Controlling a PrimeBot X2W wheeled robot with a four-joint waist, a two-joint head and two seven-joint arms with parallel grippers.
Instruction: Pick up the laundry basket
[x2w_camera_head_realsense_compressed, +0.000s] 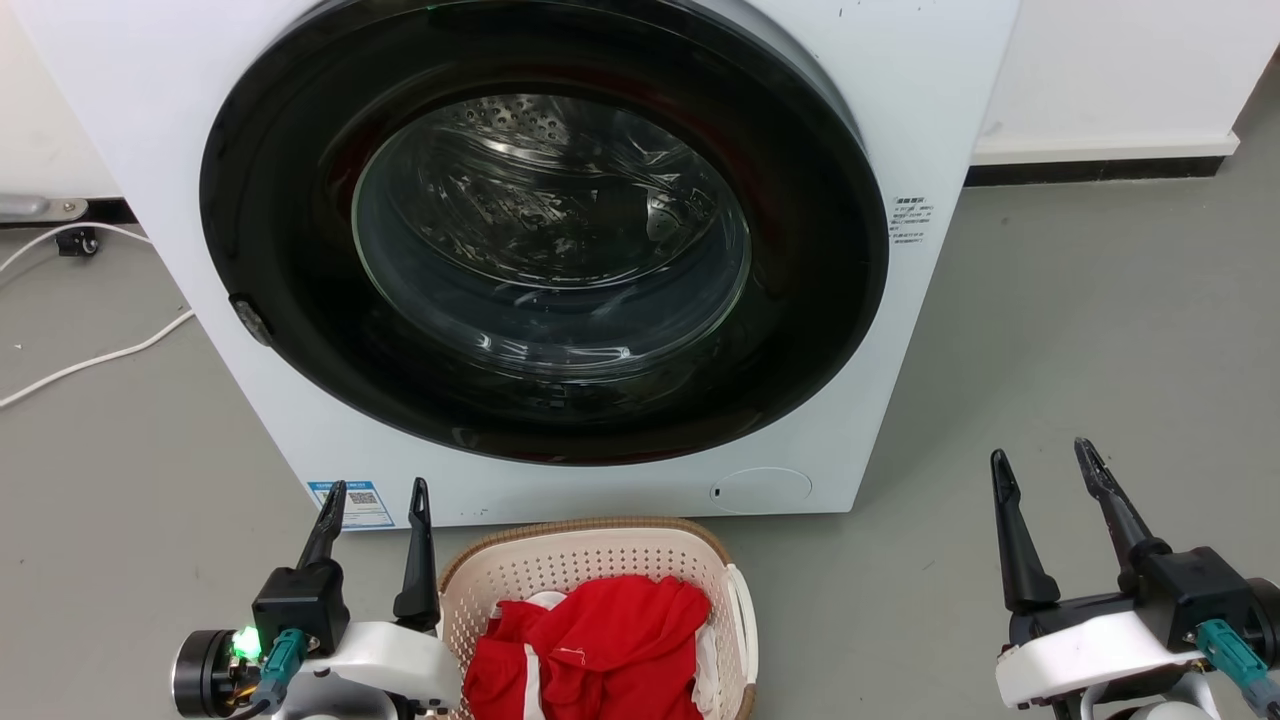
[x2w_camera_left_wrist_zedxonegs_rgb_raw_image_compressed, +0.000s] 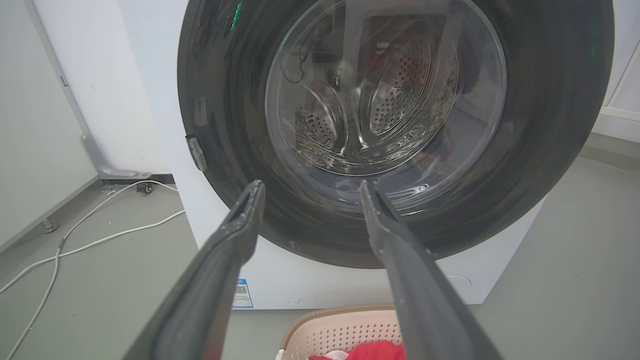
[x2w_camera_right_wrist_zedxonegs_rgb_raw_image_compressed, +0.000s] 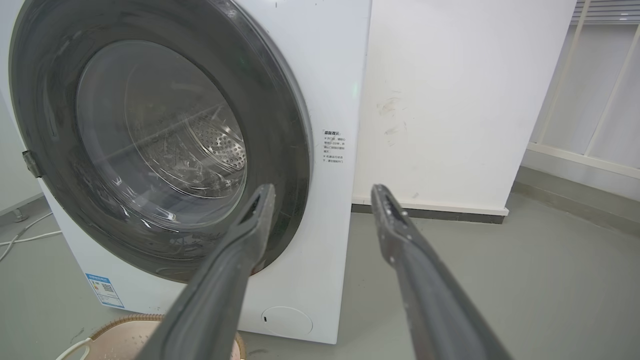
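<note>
Grey floor: our left gripper and right gripper, spread and empty, flank the cream perforated plastic laundry basket, apparently for lifting.

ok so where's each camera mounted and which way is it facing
Head view: on the head, looking forward and down at the washing machine and laundry basket; left gripper lower left, right gripper lower right.
Left wrist view: on the left wrist, looking along its fingers at the machine's door.
Right wrist view: on the right wrist, past its fingers at the machine's right edge and wall.
Shared: machine and basket in all three.
</note>
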